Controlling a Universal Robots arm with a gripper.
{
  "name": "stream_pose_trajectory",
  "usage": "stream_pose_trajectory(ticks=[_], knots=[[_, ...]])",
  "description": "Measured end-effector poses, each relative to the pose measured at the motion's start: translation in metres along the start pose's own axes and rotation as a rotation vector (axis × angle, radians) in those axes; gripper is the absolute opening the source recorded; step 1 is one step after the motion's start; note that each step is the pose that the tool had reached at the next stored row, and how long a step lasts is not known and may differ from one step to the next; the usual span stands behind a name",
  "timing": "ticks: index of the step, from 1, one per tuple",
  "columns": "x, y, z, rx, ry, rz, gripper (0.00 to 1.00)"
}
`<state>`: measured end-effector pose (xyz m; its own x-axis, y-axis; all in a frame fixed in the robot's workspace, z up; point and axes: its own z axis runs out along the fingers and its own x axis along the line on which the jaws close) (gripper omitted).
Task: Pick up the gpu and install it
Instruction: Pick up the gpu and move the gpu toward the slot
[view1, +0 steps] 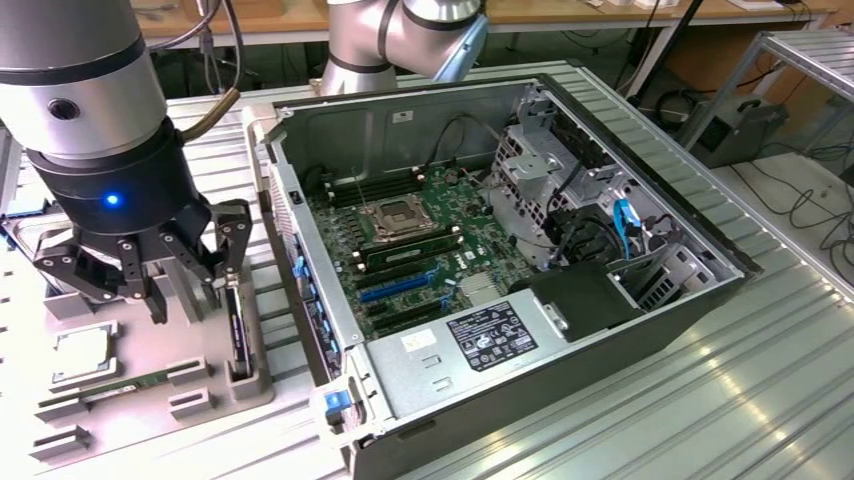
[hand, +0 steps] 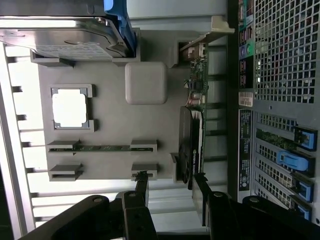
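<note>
Upper left of the exterior view: arm hangs w/ gripper (view1: 180, 295) part open, nothing in it. Under it, lower left, a grey fixture tray (view1: 134, 345) on the ribbed metal desk (view1: 641, 420) carries a CPU (view1: 84, 357), a green memory stick (view1: 127, 385) and, along the tray's right edge, the gpu (view1: 236, 330) standing on edge in its slot. In the wrist view the card sits just beside one finger (hand: 200, 192) and well apart from the other, so the jaws look off-centre on it. No contact that I can see. An HDD (hand: 60, 35) sits at the tray's far end.

Centre of the exterior view: open PC case (view1: 400, 120) w/ mobo (view1: 454, 190). Its blue expansion slots (view1: 400, 288) look free. PSU (view1: 487, 340) lower centre.

Step in hand, as I judge it: pre-grasp approach. Pickup not yet done, install not begun.

What the next move calls for, imo: jaws centred across the card's thin top edge, a straight drop, then a close on the flat faces, firm but easy on the cooler. The lift needs to be straight up so the card clears its slot w/o tilting.
</note>
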<state>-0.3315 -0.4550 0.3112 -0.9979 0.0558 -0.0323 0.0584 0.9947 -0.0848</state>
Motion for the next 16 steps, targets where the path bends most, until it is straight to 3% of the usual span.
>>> stream_pose_trajectory(ticks=[16], knots=[[-0.0043,0.0006,0.0043,0.0009,0.0,0.0,0.48]])
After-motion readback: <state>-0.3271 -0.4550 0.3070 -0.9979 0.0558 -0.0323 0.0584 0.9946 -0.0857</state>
